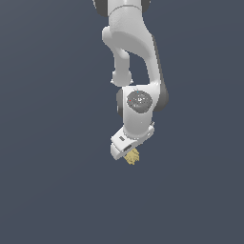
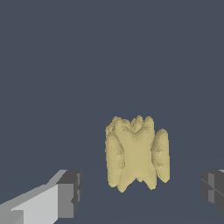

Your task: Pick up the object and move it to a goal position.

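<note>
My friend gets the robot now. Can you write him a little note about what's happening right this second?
End effector: open, fingers wide apart, touching nothing.
Yellow lumpy object: sits between the fingers in the wrist view, with gaps on both sides; in the exterior view it peeks out just under the end effector.
Done: lined up over the object.
Left: close on it, lift, carry to the goal. No goal marker shows.

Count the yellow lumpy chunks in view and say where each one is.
1. The single yellow chunk sits between the open gripper's fingers, touching neither in the wrist view. In the exterior view it shows just below the gripper; the arm could hide others.
</note>
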`<state>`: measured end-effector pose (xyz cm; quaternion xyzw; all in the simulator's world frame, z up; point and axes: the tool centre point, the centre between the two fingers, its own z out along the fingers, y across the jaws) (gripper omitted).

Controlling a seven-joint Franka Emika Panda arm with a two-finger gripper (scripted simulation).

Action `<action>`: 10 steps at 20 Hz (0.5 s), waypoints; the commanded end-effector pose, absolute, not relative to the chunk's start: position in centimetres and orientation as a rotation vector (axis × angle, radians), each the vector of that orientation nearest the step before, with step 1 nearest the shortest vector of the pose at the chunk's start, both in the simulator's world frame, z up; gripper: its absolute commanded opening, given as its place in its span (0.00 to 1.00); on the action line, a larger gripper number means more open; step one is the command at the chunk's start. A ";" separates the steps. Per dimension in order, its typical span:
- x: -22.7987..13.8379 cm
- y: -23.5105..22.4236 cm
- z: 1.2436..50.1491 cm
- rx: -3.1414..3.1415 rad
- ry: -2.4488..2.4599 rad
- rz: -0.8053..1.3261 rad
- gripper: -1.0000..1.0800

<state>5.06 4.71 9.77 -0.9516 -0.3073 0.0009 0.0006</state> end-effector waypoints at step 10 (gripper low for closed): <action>5.4 4.6 8.8 -2.970 -1.024 0.001 0.96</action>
